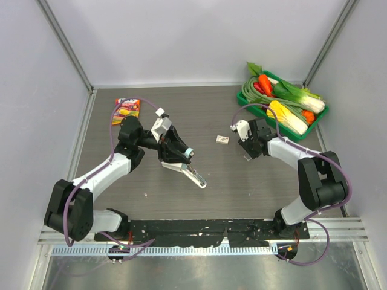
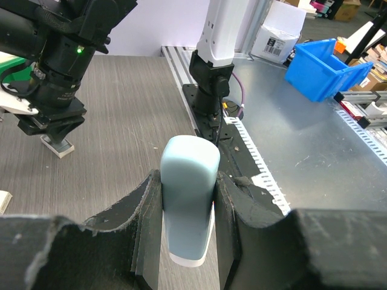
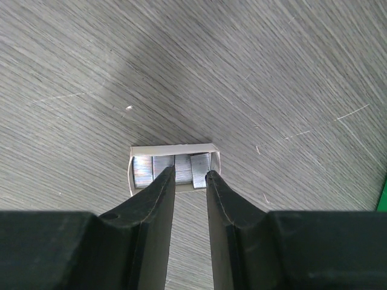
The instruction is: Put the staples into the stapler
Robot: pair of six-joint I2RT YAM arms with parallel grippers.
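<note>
Straddling the staples, grip unclear, right end effector hangs near a vegetable basket; left end effector clamps the stapler.

No writing can be read. The packet at ten o'clock on the table bears bright print too small to make out; the label on the carton, at one o'clock, is blurred.

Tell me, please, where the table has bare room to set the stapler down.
Free: the far strip between the snack packet and the vegetable tray, and the near stretch between the stapler and the right arm, up to the base rail. Crowded: the centre, where the cream box lies between the left gripper and the right gripper.
</note>
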